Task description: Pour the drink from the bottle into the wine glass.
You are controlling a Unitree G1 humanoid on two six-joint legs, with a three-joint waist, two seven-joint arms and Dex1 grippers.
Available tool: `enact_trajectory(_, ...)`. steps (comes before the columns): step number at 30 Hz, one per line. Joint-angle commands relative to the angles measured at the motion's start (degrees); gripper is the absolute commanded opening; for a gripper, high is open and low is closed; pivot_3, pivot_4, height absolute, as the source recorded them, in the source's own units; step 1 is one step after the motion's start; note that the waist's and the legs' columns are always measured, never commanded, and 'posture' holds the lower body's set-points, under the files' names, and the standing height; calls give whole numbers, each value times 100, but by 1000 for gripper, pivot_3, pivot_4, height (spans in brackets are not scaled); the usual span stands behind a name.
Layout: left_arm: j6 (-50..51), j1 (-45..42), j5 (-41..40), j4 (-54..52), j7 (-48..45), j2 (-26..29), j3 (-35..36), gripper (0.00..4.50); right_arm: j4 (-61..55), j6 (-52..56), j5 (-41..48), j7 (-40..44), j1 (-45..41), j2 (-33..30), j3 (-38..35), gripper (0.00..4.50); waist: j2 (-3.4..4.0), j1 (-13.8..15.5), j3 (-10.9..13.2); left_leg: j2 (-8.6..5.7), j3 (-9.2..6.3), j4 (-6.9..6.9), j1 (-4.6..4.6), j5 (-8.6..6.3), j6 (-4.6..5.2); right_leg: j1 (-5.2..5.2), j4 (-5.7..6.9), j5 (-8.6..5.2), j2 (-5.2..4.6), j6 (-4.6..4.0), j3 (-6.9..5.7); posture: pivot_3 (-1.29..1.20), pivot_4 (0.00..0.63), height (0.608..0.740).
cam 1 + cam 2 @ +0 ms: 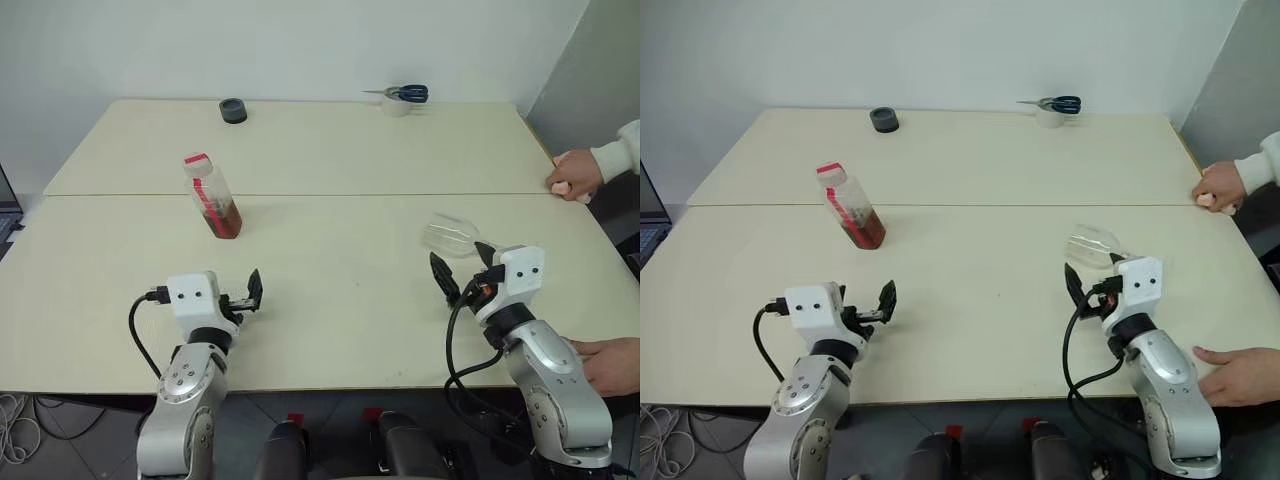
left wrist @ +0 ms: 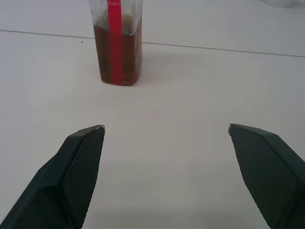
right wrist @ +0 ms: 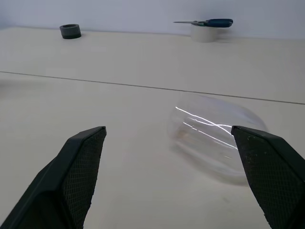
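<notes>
No text, brand, number or sign can be read anywhere in these views. The small clear squarish plastic bottle [image 1: 212, 197] carries a red-and-white label strip, seen in the left wrist view as a plain red vertical band, but no letters can be made out on it. Its red-and-white cap shows no legible print either.

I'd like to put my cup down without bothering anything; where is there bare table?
Widest bare patch: mid-table between the bottle and the wine glass. Also the far edge between the dark tape roll and scissors. Crowded: around the right gripper.
</notes>
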Motion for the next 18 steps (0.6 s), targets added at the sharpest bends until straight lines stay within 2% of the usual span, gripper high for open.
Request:
enact_trajectory(1, -67, 106, 195, -323, 75, 53, 22, 4472, -100, -179, 57, 22, -85, -2, 7, 4500, 0, -1, 0, 0, 0, 0, 0, 0, 0, 0, 0, 0, 0, 0, 0, 0, 150, 740)
enact_trajectory(18, -249, -46, 127, -176, 141, -120, 319, 4472, 22, -195, 88, 3, -102, 27, -14, 4500, 0, 1, 0, 0, 0, 0, -1, 0, 0, 0, -1, -1, 0, 0, 0, 0, 150, 740)
